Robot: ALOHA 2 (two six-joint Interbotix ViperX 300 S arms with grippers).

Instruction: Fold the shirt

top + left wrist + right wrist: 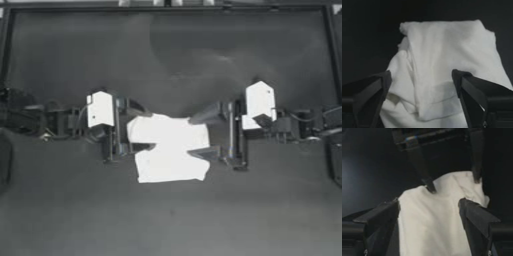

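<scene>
Left gripper [141,127] and right gripper [206,134]: jaws spread wide, gripping nothing, facing each other. Between them lies the shirt [168,149], a compact folded bundle on the table [171,215]. Judged light, limp and prone to slump; best pinched at a layered edge. Wrist views reveal overlapping folds; the top view shows only a flat outline.

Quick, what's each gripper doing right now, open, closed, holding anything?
Left gripper: open, jaws straddling the shirt's left edge, holding nothing.
Right gripper: open, jaws straddling the shirt's right edge, holding nothing.
</scene>
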